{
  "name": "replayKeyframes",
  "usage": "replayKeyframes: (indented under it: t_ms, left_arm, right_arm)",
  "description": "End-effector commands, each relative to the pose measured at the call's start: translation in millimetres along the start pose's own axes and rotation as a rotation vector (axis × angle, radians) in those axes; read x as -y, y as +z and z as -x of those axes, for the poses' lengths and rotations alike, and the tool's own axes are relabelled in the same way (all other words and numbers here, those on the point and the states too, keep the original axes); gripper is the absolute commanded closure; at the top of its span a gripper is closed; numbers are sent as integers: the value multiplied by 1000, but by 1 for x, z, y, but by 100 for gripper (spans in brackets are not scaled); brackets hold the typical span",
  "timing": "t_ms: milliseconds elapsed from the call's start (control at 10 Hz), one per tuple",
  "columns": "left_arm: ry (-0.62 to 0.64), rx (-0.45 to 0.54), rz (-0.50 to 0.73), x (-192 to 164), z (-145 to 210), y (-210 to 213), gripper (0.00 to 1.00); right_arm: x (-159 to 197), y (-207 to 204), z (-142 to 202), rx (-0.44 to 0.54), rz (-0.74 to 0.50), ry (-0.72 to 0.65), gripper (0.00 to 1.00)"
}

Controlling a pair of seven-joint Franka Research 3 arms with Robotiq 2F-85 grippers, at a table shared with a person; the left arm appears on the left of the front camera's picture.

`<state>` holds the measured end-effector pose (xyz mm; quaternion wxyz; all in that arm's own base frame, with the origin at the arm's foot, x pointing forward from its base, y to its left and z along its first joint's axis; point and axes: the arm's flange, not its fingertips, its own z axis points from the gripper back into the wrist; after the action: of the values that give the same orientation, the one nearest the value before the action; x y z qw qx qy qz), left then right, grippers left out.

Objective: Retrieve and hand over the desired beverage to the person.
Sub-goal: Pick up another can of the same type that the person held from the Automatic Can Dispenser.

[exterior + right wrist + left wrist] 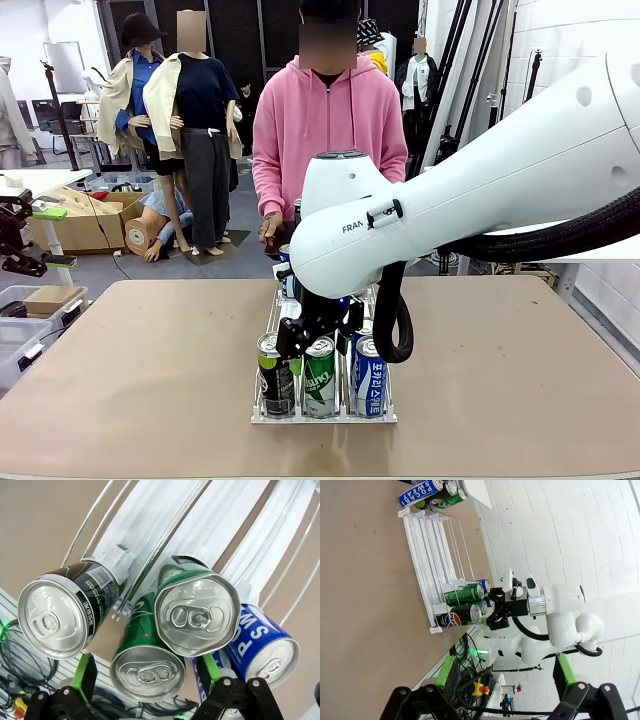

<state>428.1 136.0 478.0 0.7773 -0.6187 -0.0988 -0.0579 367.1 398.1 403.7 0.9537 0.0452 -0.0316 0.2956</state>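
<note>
Right arm reached across the middle of the tan table [130, 370]. The right gripper [320, 338] hung over the near end of the white wire-and-plastic can rack [300, 417].

Its jaws stood wide apart. From the right wrist, the green pads [86, 672] sat either side of the top of a green aluminium can [147, 672], with a gap showing at each pad. Nothing was gripped.

Front row of the rack, seen from the robot's side:
- black aluminium can [272, 378] on the left
- the green aluminium can in the middle
- blue-and-white aluminium can [368, 378] on the right

All three stood upright and close together. The right wrist view also showed a second green can with a dented rim [195, 612], just beside the first and overlapping it. Could not tell whether they touched.

The person in the pink hooded sweatshirt [325, 130] stood at the far side of the table. One hand [270, 232] was by the far end of the rack.

The left gripper [506, 666] was held back near the table's edge, well apart from the rack. Its fingers were spread fully and nothing lay between them. From the left wrist, more cans lay at the rack's far end, among them a blue Pocari Sweat can [417, 494].
</note>
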Motion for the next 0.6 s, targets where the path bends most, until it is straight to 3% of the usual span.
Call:
replayKeyframes:
  t_ms: [0, 500]
  left_arm:
    - [-2, 9, -2, 2, 3, 1, 0]
    - [-2, 9, -2, 2, 3, 1, 0]
  right_arm:
    - [0, 1, 0, 2, 1, 0, 0]
    - [0, 1, 0, 16, 28, -36, 2]
